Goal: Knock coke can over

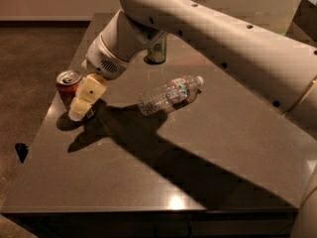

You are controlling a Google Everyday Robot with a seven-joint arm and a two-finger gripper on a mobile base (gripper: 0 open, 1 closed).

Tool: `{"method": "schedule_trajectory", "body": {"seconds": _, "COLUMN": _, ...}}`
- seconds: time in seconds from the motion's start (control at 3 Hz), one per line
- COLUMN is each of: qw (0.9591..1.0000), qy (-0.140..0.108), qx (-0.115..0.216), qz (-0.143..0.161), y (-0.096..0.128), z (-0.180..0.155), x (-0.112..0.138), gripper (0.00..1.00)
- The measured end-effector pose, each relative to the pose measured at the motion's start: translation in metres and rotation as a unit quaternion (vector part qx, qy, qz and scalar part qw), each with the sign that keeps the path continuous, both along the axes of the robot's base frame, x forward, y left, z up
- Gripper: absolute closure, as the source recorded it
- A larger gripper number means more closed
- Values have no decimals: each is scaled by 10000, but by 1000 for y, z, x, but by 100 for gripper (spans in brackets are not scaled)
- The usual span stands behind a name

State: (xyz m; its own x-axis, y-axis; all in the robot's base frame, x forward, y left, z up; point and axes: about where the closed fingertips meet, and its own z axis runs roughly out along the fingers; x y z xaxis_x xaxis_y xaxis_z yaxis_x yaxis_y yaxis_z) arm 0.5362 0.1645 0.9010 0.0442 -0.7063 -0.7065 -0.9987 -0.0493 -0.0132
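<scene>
The coke can [66, 85] is a small red can with a silver top. It stands upright near the left edge of the dark table [208, 148]. My gripper [85, 101] hangs from the white arm, which reaches in from the upper right. The gripper is right beside the can on its right side, some way above the table top. It hides the can's lower right part. I cannot tell whether the gripper touches the can.
A clear plastic water bottle [170, 94] lies on its side mid-table. A green can [157, 52] stands at the back, partly hidden by the arm. The table's left edge runs just past the coke can. A small dark object [21, 150] sits on the floor at the left.
</scene>
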Motion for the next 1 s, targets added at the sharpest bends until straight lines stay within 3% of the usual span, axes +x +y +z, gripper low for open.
{"method": "schedule_trajectory", "body": {"seconds": 0.33, "qw": 9999, "qy": 52, "qx": 95, "qz": 127, "y": 10, "z": 3, "x": -3, "gripper": 0}}
{"method": "schedule_trajectory", "body": {"seconds": 1.0, "qw": 9993, "qy": 231, "qx": 234, "qz": 182, "y": 16, "z": 6, "x": -1, "gripper": 41}}
